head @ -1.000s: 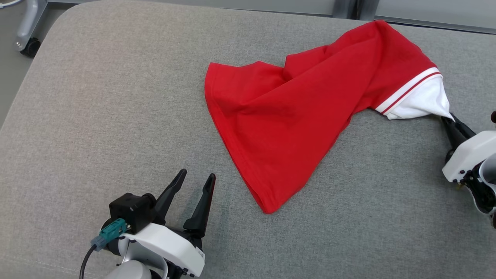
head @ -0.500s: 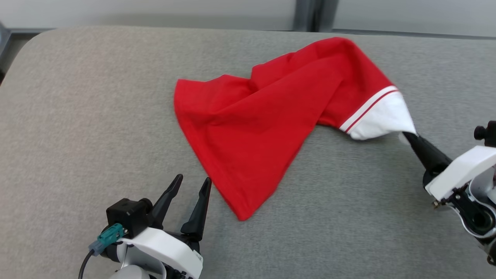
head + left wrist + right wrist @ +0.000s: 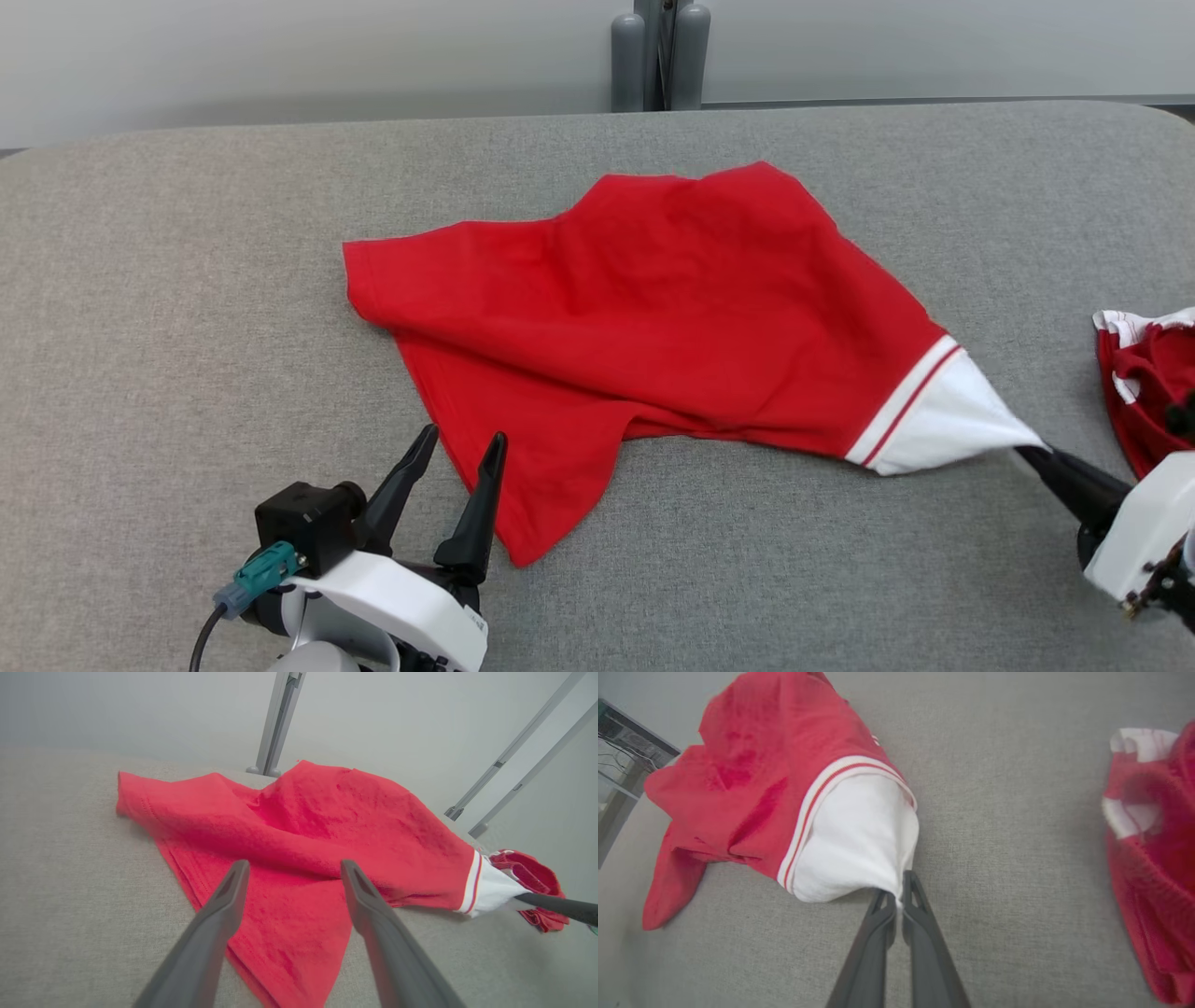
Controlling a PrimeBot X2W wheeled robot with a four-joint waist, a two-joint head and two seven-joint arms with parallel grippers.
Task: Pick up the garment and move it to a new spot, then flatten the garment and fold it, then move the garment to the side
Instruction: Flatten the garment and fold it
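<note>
The red garment point(image 3: 653, 317) lies spread across the middle of the grey bench point(image 3: 187, 280), rumpled rather than flat. One hemmed corner points toward the left edge. Another reaches toward the near edge and ends just beside the left pincer point(image 3: 465, 434). That pincer is open, its two fingers apart and holding nothing. In the head view its right-hand finger overlaps the garment's hem; whether it touches the cloth I cannot tell. In the left wrist view the fingers frame the red cloth.

The garment's sleeve ends in a white cuff point(image 3: 943, 420) with a red stripe, and it is drawn out to a point toward the right edge. The right pincer point(image 3: 1027, 455) is clamped on the tip of that cuff, fingers pressed together with white cloth between them, low over the bench.

A second garment point(image 3: 1144, 373), red with white trim, lies bunched at the right edge, apart from the first.
</note>
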